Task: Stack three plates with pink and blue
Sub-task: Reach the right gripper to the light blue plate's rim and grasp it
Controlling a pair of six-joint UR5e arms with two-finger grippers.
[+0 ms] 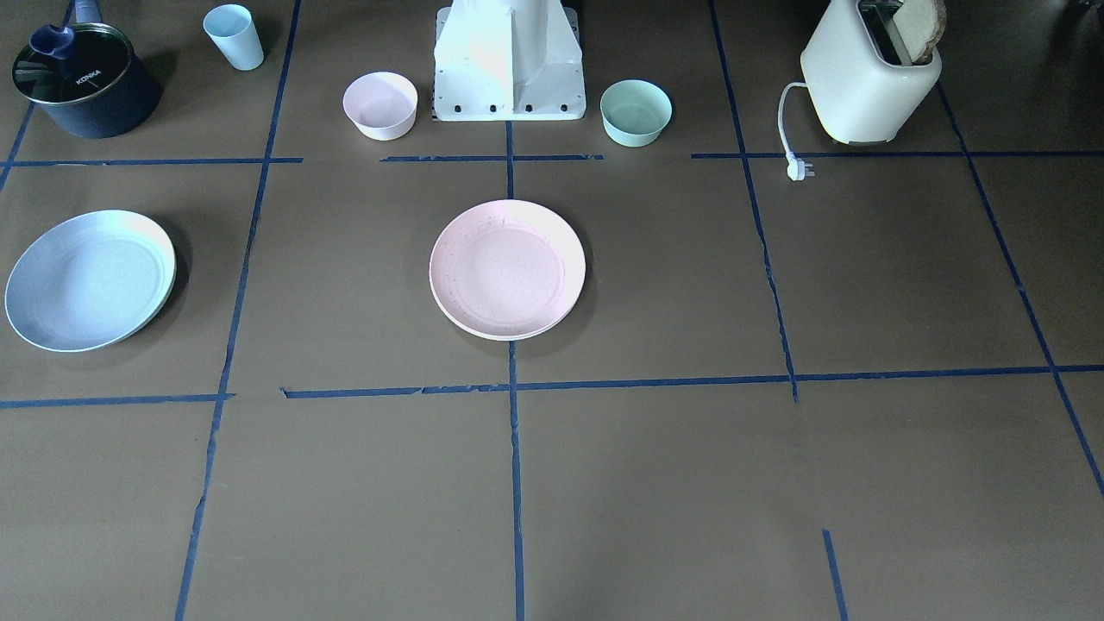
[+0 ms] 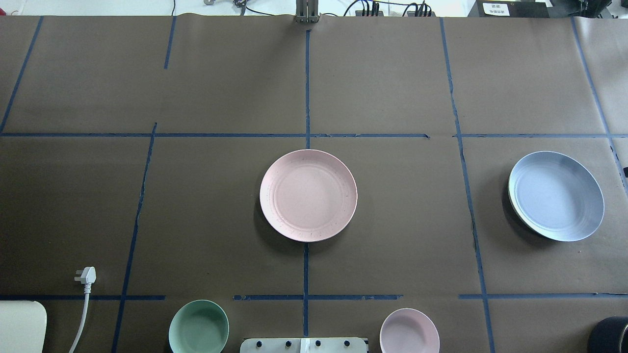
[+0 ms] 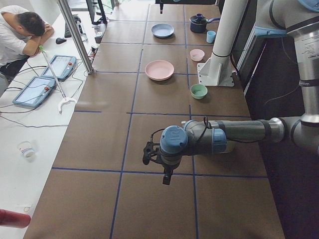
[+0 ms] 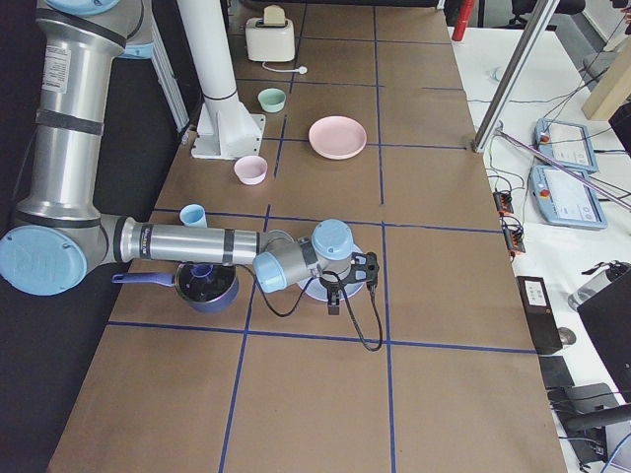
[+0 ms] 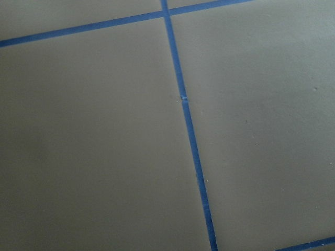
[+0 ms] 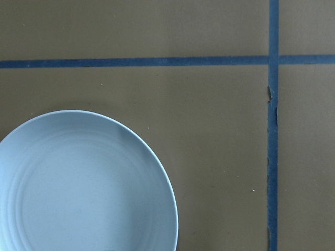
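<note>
The pale pink plate (image 1: 507, 269) lies at the table's middle, and it also shows in the overhead view (image 2: 308, 195). The pale blue plate (image 1: 90, 280) lies on the robot's right side (image 2: 556, 195). It rests directly on the table. My right gripper (image 4: 335, 302) hangs over the blue plate, which fills the lower left of the right wrist view (image 6: 78, 188). My left gripper (image 3: 167, 178) hangs over bare table far to the left. Both grippers are open.
A small pink bowl (image 1: 380, 104) and a mint-green bowl (image 1: 636, 112) flank the robot base (image 1: 509, 60). A toaster (image 1: 871, 73) with its plug (image 1: 800, 168), a dark pot (image 1: 82, 82) and a blue cup (image 1: 235, 36) stand along the robot's side.
</note>
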